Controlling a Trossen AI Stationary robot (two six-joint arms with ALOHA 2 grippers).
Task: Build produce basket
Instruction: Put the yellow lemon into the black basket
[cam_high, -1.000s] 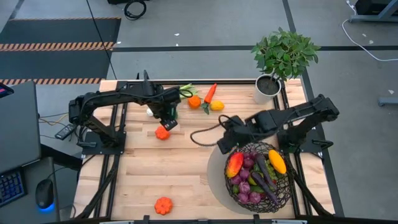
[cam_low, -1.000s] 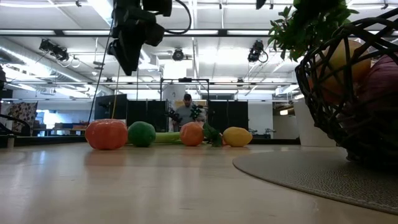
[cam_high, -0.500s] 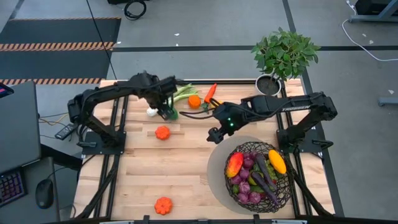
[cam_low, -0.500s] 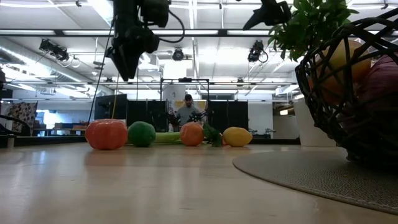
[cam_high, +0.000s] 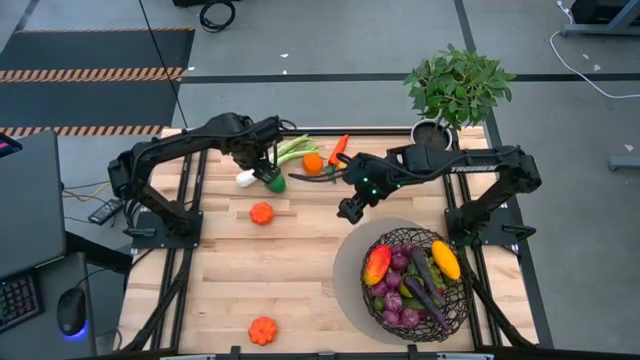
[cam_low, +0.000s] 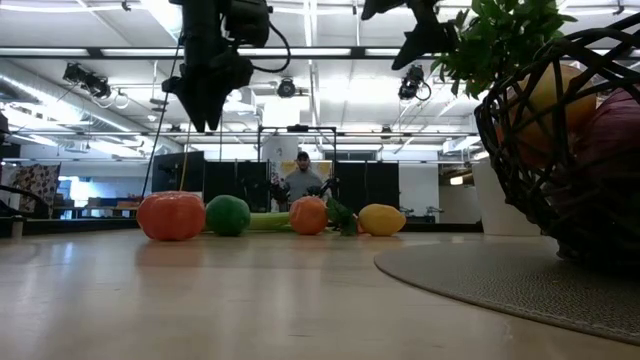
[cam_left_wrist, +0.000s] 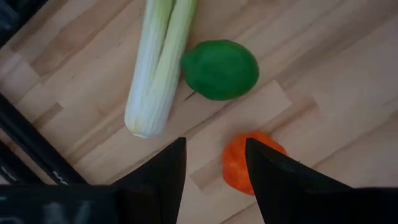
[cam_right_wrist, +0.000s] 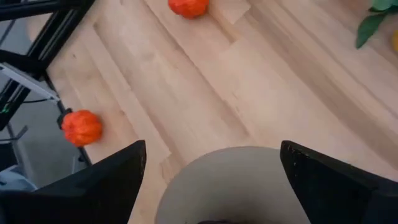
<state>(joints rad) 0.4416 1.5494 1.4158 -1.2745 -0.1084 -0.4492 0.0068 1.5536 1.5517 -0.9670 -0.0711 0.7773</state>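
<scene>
A: Where does your left end effector (cam_left_wrist: 211, 165) sit, and why?

B: It hangs over the far part of the desk (cam_high: 290, 270), fingers parted and empty, with the lime (cam_left_wrist: 220, 70) and leek (cam_left_wrist: 157, 65) ahead, likely lining up a pick.

A: And your right end effector (cam_high: 350, 208)?

B: Spread wide, holding nothing, above the bare wood between the far produce and the basket (cam_high: 420, 283).

A: The basket?

B: It sits on a round mat (cam_right_wrist: 233, 180) at the near right, already holding several pieces. Two small pumpkins (cam_high: 261, 213) lie loose.
</scene>
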